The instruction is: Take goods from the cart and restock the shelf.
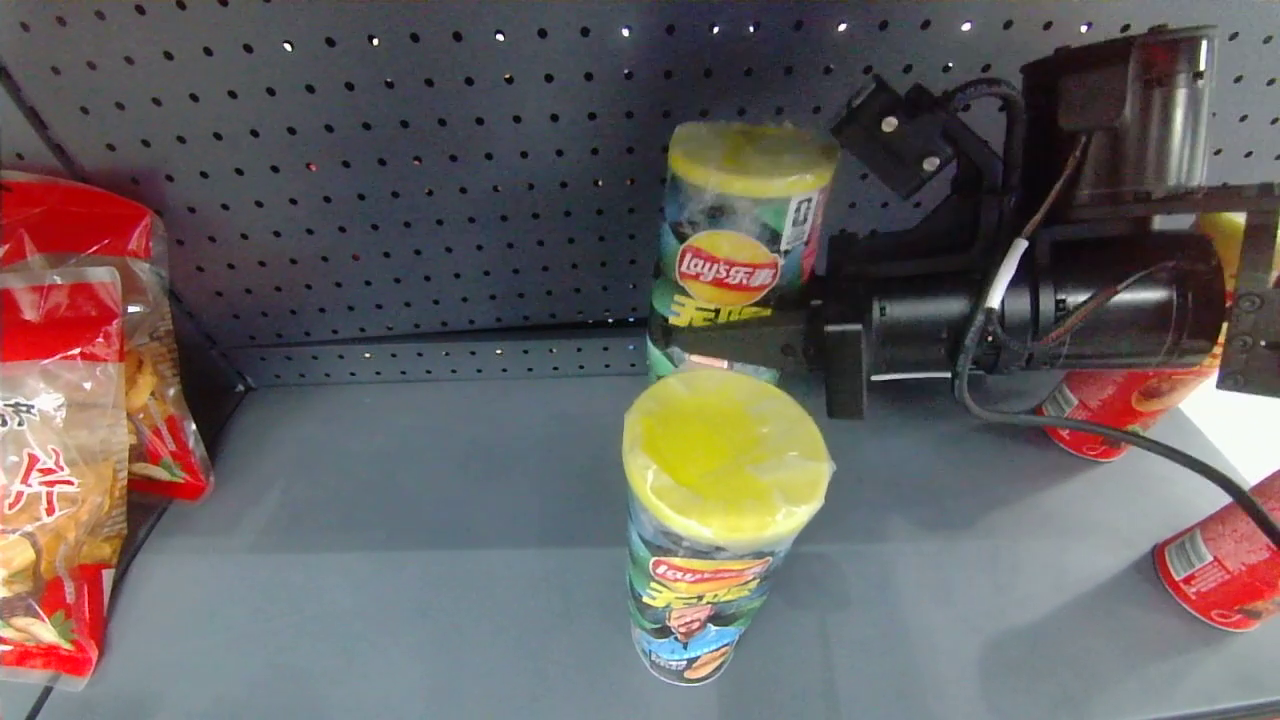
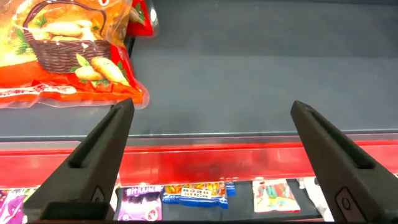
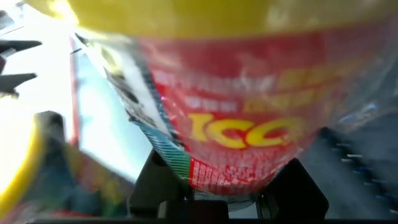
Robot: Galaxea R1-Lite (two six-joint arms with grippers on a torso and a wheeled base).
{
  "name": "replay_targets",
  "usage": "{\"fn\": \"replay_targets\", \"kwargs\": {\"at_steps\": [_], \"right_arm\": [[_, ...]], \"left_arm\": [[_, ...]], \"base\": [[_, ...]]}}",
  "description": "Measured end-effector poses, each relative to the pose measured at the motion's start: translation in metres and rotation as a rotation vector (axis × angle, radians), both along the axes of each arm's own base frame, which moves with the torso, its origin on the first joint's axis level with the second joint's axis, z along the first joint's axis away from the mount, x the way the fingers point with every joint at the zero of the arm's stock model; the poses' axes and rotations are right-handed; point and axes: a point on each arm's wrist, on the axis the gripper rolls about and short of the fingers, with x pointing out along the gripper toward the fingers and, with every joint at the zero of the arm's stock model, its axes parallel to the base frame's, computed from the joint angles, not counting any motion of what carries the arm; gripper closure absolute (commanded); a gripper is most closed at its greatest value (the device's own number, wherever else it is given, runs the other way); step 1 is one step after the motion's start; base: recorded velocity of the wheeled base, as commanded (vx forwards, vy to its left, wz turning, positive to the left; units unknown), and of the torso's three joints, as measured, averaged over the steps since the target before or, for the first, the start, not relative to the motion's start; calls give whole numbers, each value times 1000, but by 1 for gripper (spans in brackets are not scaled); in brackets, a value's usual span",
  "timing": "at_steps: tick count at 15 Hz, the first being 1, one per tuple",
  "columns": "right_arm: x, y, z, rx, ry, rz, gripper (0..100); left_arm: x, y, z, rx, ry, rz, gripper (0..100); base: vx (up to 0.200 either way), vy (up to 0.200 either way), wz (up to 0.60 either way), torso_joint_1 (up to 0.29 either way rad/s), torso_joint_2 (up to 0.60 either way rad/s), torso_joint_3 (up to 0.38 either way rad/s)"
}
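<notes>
Shelf (image 1: pixel 400 560): grey deck with a pegboard back (image 1: pixel 400 150). Its left and right ends are cut off in the head view. The left wrist view shows the deck (image 2: pixel 261 74) from the front, with a red edge strip (image 2: pixel 205 158) along its lip. Below that strip lie small packets (image 2: pixel 199 193).

Snack bags (image 1: pixel 60 440): two counted at the shelf's left end, one in front of the other, both cropped by the frame edge. The left wrist view gives one bag (image 2: pixel 62 56) more fully, with a basket picture on it.

Right gripper (image 1: pixel 735 340): comes in from the right, jaws clamped across the held canister (image 1: pixel 745 200). That canister is upright near the pegboard and has a yellow lid and a green label. Its base is hidden behind the front canister (image 1: pixel 725 520), so contact with the shelf cannot be judged. In the right wrist view the gripper (image 3: pixel 227 180) clasps the same canister (image 3: pixel 236 112). The wrap there looks red, and the print is too blurred to make out.

Left gripper (image 2: pixel 211 106): jaws wide apart with nothing between them, just off the shelf's front edge.

Green canisters: two. The front one stands free at mid-shelf, directly ahead of the held one.

Red canisters: two, at the right end. One (image 1: pixel 1110 415) is largely hidden behind the right arm, and the other (image 1: pixel 1215 575) is cut off by the frame.
</notes>
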Motion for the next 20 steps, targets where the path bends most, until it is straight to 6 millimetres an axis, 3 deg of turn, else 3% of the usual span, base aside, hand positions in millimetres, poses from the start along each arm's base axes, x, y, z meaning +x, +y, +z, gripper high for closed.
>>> {"fn": "replay_targets", "kwargs": {"at_steps": [3, 7, 12, 20], "right_arm": [[8, 7, -13, 14, -33, 43, 100], [39, 13, -32, 0, -54, 86, 100], [70, -1, -40, 5, -52, 83, 100], [76, -6, -37, 19, -96, 156, 100]], "left_arm": [[0, 0, 0, 0, 0, -1, 0], [0, 0, 0, 0, 0, 0, 0], [0, 0, 0, 0, 0, -1, 0], [0, 0, 0, 0, 0, -1, 0]], "base": [[0, 0, 0, 0, 0, 0], [0, 0, 0, 0, 0, 0], [0, 0, 0, 0, 0, 0], [0, 0, 0, 0, 0, 0]]}}
